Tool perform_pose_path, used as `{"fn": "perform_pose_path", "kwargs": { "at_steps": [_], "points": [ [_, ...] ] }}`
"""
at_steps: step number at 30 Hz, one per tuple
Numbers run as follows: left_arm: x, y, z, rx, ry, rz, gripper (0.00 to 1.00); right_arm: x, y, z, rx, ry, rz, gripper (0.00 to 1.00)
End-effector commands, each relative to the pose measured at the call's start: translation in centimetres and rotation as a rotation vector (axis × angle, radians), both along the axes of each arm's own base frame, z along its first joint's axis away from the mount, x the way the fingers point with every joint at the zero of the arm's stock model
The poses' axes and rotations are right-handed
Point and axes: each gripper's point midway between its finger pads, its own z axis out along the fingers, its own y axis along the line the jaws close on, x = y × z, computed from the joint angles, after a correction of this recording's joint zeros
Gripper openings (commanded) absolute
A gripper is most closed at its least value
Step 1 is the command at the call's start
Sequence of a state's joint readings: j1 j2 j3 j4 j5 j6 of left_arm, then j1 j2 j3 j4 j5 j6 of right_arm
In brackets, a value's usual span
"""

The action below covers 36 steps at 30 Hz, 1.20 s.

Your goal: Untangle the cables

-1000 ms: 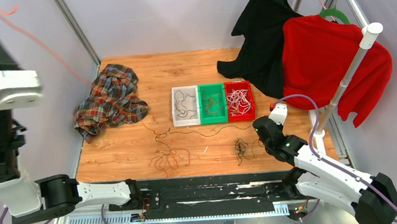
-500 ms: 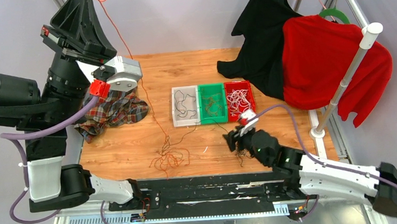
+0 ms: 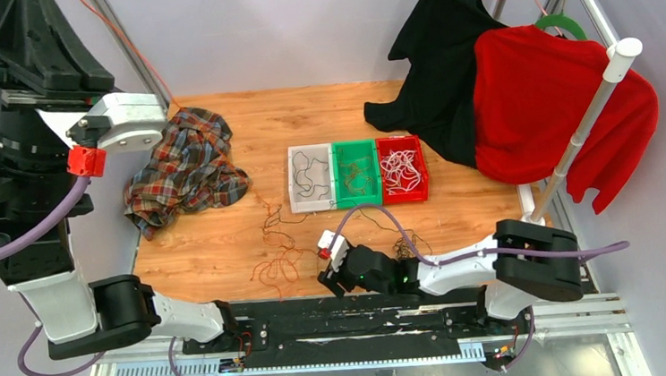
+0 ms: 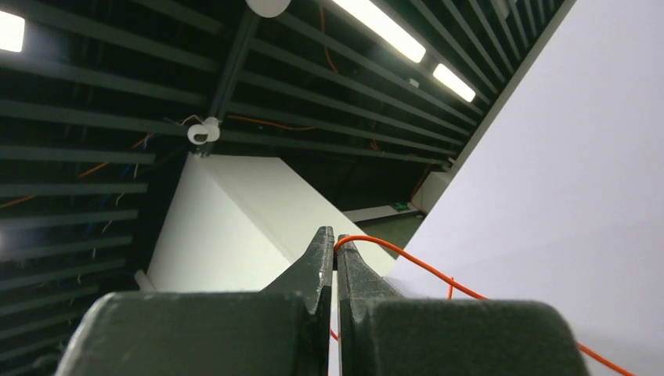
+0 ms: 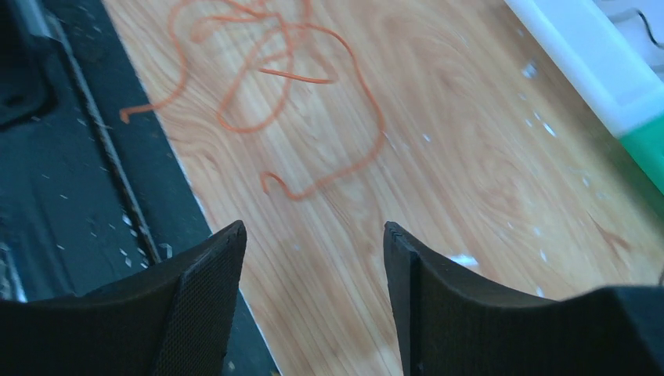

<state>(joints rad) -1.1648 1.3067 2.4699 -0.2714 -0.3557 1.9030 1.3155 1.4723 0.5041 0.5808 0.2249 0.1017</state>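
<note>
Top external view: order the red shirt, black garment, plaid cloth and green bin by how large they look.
1. red shirt
2-3. black garment and plaid cloth: they look alike, and the shirt partly hides the black one, so these two stay unranked.
4. green bin

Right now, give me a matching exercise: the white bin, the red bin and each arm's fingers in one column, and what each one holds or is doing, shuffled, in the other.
1. white bin
2. red bin
3. left fingers
4. right fingers

A. shut on an orange cable
B. holds white cables
C. open above the wooden table
D. holds black cables

Pairs: 1-D, 2-B, 3-A, 4-C.
</note>
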Motion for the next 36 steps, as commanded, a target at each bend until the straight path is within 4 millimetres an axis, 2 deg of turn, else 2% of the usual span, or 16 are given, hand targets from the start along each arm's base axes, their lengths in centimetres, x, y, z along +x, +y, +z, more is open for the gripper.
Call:
{"fn": "perform_pose_path", "kwargs": {
  "at_steps": [1,7,13,17,19,21,22,29,32,36],
  "points": [
    [-0.6,1.4,0.6,-0.004,-0.029,0.048,0.01,-1.8,5.0,3.3,0.144,-0.037,0.148,0.65],
    [-0.6,2.1,0.3,-0.001,-0.020,0.067,0.01,-2.1,6.8,0.8,0.086,-0.030,0.198,0.64],
    [-0.7,2.3,0.3,0.010,-0.027,0.078,0.01,-0.9,6.4,-2.0,0.014,-0.054,0.141,0.56],
    [-0.5,2.1,0.1,0.015,-0.016,0.081,0.01,0.1,5.9,-2.9,0.011,-0.060,0.088,0.27],
    [-0.6,2.2,0.0,0.014,-0.017,0.081,0.01,0.3,5.6,-2.4,0.038,-0.066,0.072,0.13],
    [-0.5,2.3,-0.1,0.015,-0.013,0.084,0.00,0.5,5.2,-0.8,0.089,-0.086,0.051,0.03],
    [-0.5,2.3,-0.2,0.015,-0.011,0.083,0.00,0.8,4.7,0.0,0.105,-0.096,0.031,0.01],
    [-0.3,1.6,-1.0,0.054,-0.011,0.098,0.01,2.0,-0.4,5.6,0.180,-0.128,-0.066,0.01],
    [0.0,1.3,-1.3,0.056,0.006,0.093,0.01,1.9,-2.4,9.3,0.224,-0.147,-0.061,0.01],
    [0.5,0.6,-2.1,0.067,0.034,0.085,0.01,2.3,-5.2,15.9,0.321,-0.187,-0.076,0.01]
  ]
}}
